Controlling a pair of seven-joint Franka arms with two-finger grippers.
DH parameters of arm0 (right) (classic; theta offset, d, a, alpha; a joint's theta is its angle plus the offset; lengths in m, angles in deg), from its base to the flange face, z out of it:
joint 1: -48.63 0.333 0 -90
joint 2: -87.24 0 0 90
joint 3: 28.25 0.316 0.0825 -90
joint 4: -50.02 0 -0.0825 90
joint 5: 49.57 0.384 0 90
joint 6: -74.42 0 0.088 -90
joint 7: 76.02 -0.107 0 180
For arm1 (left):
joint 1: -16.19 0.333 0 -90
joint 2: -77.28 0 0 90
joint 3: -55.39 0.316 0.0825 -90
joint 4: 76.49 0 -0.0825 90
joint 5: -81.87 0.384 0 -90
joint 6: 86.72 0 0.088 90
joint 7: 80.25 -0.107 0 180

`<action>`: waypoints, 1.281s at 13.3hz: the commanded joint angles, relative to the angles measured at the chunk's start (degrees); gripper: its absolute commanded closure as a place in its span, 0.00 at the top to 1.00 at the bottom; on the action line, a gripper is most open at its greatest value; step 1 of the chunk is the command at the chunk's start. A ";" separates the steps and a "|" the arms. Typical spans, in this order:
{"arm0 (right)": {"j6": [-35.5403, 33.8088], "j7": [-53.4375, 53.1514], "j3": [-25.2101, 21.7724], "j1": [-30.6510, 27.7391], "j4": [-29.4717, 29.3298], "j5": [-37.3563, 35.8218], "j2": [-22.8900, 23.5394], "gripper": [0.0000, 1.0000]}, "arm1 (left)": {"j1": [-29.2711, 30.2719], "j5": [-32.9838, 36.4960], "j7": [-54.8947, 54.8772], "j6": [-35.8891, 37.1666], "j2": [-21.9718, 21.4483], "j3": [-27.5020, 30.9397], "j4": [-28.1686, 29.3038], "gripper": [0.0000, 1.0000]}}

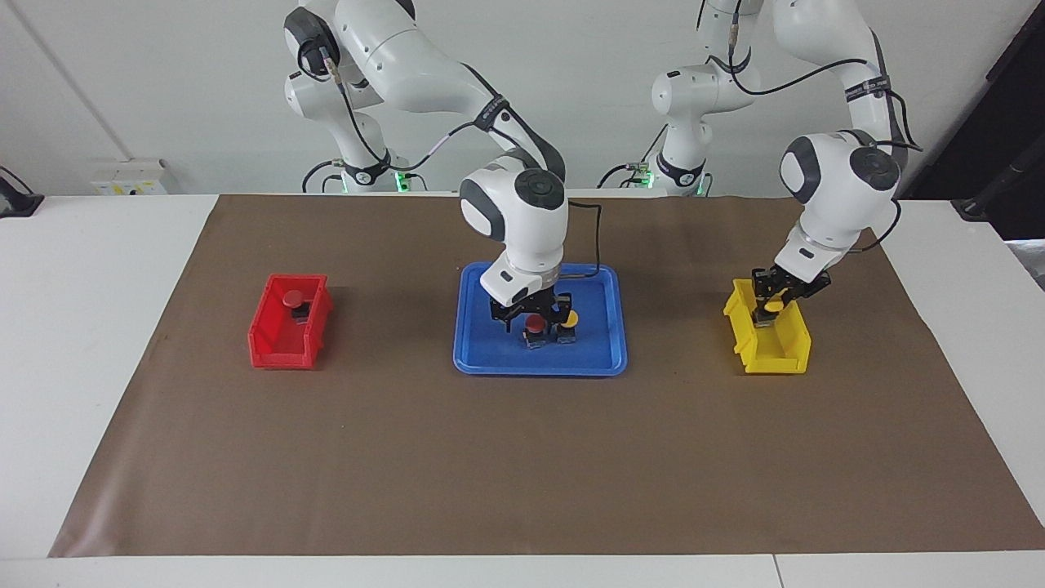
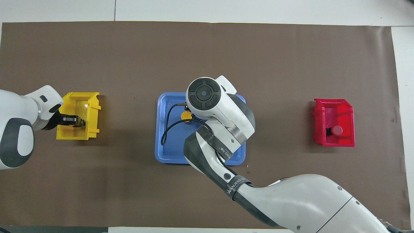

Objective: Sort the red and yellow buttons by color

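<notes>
Bright, even light from above; both views are sharp edge to edge. Soft short shadows lie beside the red bin (image 1: 290, 333), yellow bin (image 2: 77, 116) and blue tray (image 1: 482, 359) on the matte brown mat (image 1: 522, 457), which shows no glare

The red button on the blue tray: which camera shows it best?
The facing view. There the red button on the tray stands in plain sight between the fingers of the right pincer, beside a yellow button. In the overhead view the right arm's wrist covers it entirely.
</notes>
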 commanded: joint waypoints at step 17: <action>-13.36 26.88 1.58 -17.96 5.22 6.20 -17.01 0.15 | -7.91 -0.91 14.63 14.65 -1.65 -1.20 -13.04 1.00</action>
